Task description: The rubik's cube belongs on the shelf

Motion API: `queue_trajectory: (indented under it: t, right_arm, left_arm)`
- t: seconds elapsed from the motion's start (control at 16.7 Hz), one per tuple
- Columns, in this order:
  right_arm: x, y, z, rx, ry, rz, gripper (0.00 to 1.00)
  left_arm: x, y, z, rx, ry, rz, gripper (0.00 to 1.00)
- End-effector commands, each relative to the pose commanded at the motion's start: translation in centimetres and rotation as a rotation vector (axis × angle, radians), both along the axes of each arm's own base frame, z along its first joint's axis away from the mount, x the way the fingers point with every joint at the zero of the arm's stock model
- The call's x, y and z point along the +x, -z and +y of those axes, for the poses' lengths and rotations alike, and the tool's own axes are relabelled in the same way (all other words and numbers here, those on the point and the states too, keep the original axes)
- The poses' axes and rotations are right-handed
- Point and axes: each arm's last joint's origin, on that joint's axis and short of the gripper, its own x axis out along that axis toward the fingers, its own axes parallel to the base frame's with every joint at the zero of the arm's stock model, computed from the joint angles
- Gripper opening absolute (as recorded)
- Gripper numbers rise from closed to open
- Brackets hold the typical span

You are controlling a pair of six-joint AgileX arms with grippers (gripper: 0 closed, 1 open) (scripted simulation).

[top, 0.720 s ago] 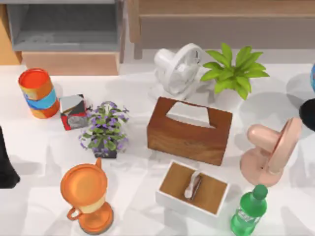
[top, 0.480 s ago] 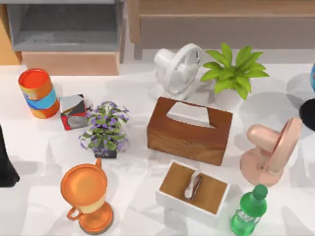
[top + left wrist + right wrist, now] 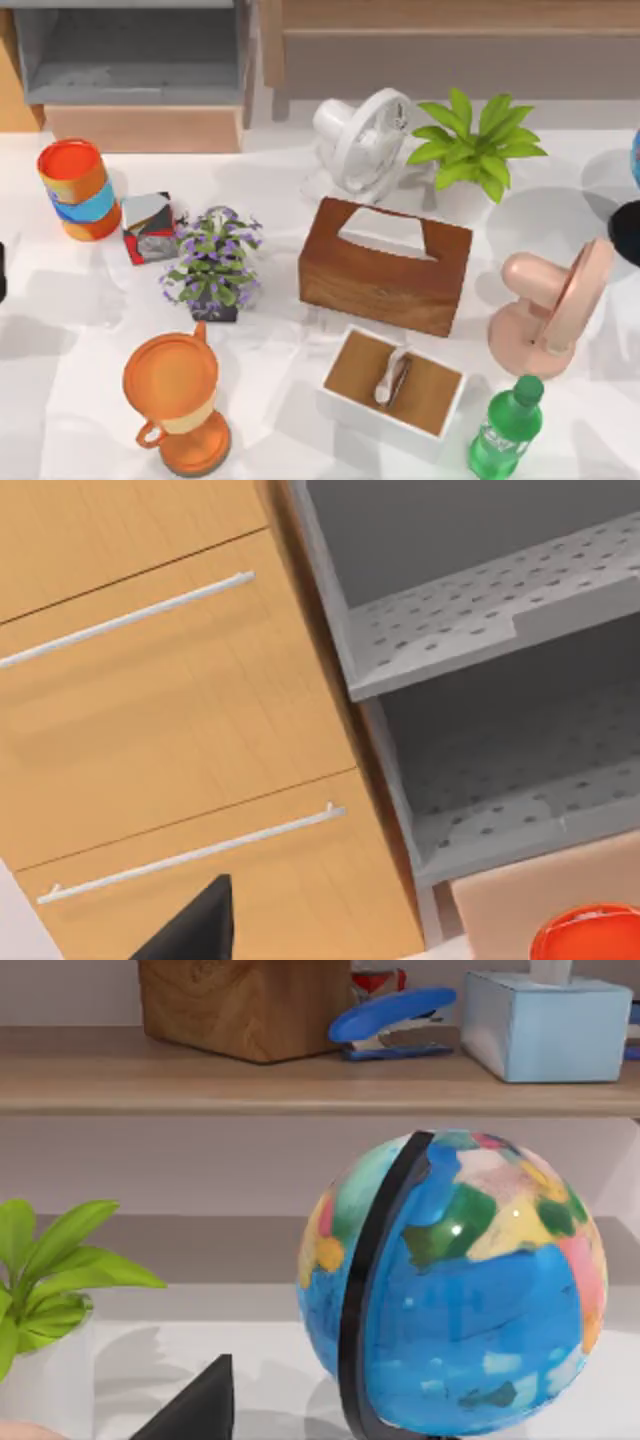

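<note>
The rubik's cube is beside the orange can. The shelf (image 3: pixel 450 40) is a wide tan unit along the back right of the table. Its long board (image 3: pixel 250 1075) carries a wooden box, a blue stapler and a pale blue tissue box in the right wrist view. My left arm (image 3: pixel 2 270) is a dark sliver at the table's left edge, and a black part of its gripper (image 3: pixel 195 930) faces a wooden cabinet. My right arm (image 3: pixel 628 232) sits at the right edge, with its gripper (image 3: pixel 195 1405) in front of a globe (image 3: pixel 455 1280).
A red, black, white and grey patterned cube (image 3: pixel 148 228) lies beside an orange can (image 3: pixel 78 188) and a purple flower pot (image 3: pixel 213 265). A grey-lined box (image 3: pixel 135 60) stands back left. Mid-table hold a white fan (image 3: pixel 362 142), wooden tissue box (image 3: pixel 385 265), pink fan (image 3: pixel 552 305), green bottle (image 3: pixel 505 430) and orange cup (image 3: pixel 175 400).
My left arm has pulled back toward the table's left edge, leaving a thin dark sliver there. The right arm and all objects stay put.
</note>
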Motion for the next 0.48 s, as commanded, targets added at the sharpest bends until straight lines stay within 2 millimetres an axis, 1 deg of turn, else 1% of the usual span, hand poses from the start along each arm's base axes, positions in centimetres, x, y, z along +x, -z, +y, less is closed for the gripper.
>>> queue_trajectory:
  t: [0.12, 0.24, 0.36, 0.48]
  right_arm:
    - [0.0, 0.0, 0.0, 0.000, 0.000, 0.000, 1.00]
    - [0.0, 0.0, 0.0, 0.000, 0.000, 0.000, 1.00]
    - [0.0, 0.0, 0.0, 0.000, 0.000, 0.000, 1.00]
    - [0.0, 0.0, 0.0, 0.000, 0.000, 0.000, 1.00]
  left_arm:
    - [2.4, -1.6, 0.7, 0.122, 0.002, -0.001, 1.00]
    - [5.4, -2.7, 1.7, 0.253, 0.003, -0.002, 1.00]
    - [8.9, -3.2, 3.1, 0.390, 0.004, -0.003, 1.00]
    - [12.5, -2.8, 4.8, 0.529, 0.005, -0.005, 1.00]
